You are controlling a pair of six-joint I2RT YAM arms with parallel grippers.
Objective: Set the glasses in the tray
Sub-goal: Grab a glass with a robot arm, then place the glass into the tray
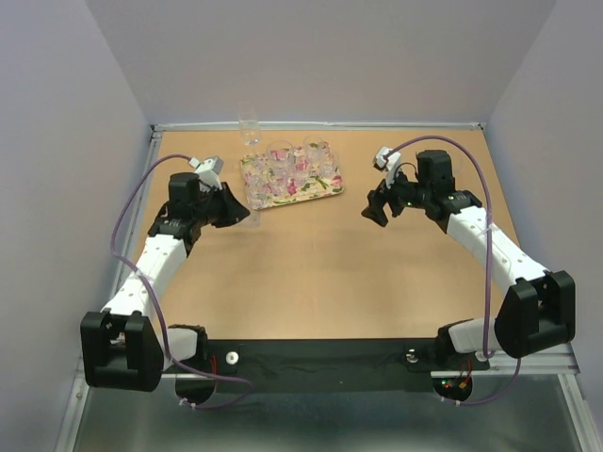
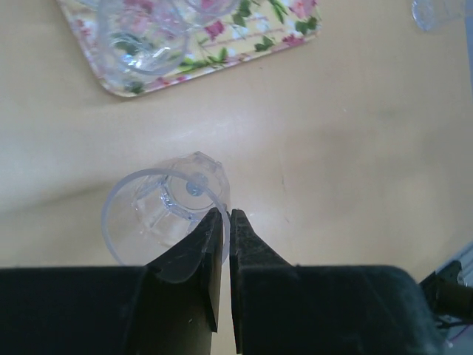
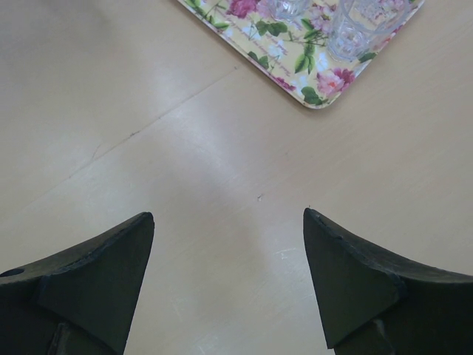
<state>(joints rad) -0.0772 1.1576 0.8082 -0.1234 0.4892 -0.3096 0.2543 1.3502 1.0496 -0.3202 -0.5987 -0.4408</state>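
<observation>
Tan table (image 1: 320, 273), floral tray (image 1: 303, 195) just left of centre carrying several glasses (image 1: 279, 155), right gripper (image 3: 229, 222) spread wide, empty, right of tray, left gripper (image 2: 225, 222) clenched on a glass (image 2: 159, 214) rim just beside tray, lone glass (image 1: 249, 132) behind tray.

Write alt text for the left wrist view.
The left pincer pinches the wall of a clear tumbler over a tan table. A corner of the floral tray, holding other glasses, shows at top left; one more glass sits at top right.
</observation>
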